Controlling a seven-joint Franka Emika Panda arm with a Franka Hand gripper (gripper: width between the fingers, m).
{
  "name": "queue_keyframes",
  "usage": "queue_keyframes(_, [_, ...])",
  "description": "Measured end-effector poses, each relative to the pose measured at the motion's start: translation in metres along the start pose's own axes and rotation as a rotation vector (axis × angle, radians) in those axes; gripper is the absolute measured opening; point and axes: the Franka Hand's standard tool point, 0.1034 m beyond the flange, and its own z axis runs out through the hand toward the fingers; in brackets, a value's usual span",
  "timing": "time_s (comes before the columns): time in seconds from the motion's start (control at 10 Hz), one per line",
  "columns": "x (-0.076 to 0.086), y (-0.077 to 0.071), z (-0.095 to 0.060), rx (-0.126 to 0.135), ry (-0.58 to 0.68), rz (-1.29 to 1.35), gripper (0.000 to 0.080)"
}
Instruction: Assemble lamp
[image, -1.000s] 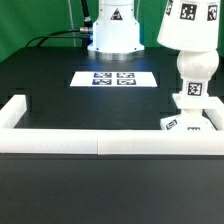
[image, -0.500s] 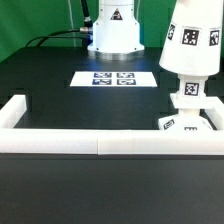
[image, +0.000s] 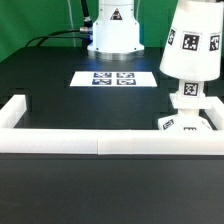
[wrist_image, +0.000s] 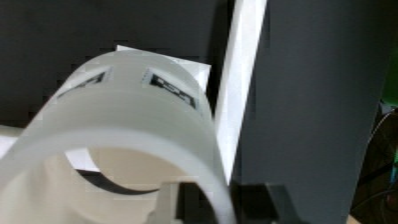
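The white cone shade (image: 192, 45) hangs at the exterior view's right, its lower rim over the top of the rounded bulb (image: 190, 92). The bulb stands on the flat square base (image: 188, 122), which lies against the white rail corner. All three carry black-and-white tags. My gripper is out of the exterior view's frame. In the wrist view my gripper (wrist_image: 224, 205) is shut on the shade's (wrist_image: 125, 130) thin wall, one finger (wrist_image: 196, 205) inside and one outside. The bulb shows through the shade's open top there.
The marker board (image: 115, 78) lies mid-table in front of the robot's white pedestal (image: 113, 30). Long white rails (image: 100, 140) border the front and both sides; one shows in the wrist view (wrist_image: 249, 60). Cables run at the back left.
The shade has come down and a little toward the exterior view's right, from above the bulb to covering its top. It has hardly moved in the last half second.
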Motion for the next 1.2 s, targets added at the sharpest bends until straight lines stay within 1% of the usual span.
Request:
queue_keyframes(0.2, [0.006,0.001,0.009,0.001,-0.006,-0.002,0.0051])
queue_keyframes(0.4, [0.007,0.003,0.02,-0.001,-0.004,0.001,0.0051])
queue_keyframes(0.7, [0.0,0.004,0.032,-0.004,-0.009,0.012,0.005])
queue_keyframes(0.9, [-0.001,0.004,0.032,-0.004,-0.01,0.013,0.0422])
queue_keyframes(1.0, [-0.002,0.005,0.032,-0.004,-0.01,0.013,0.0422])
queue_keyframes(1.1, [-0.003,0.004,0.03,-0.004,-0.009,0.014,0.0566])
queue_keyframes(1.2, [-0.006,0.004,0.027,-0.004,-0.008,0.019,0.0657])
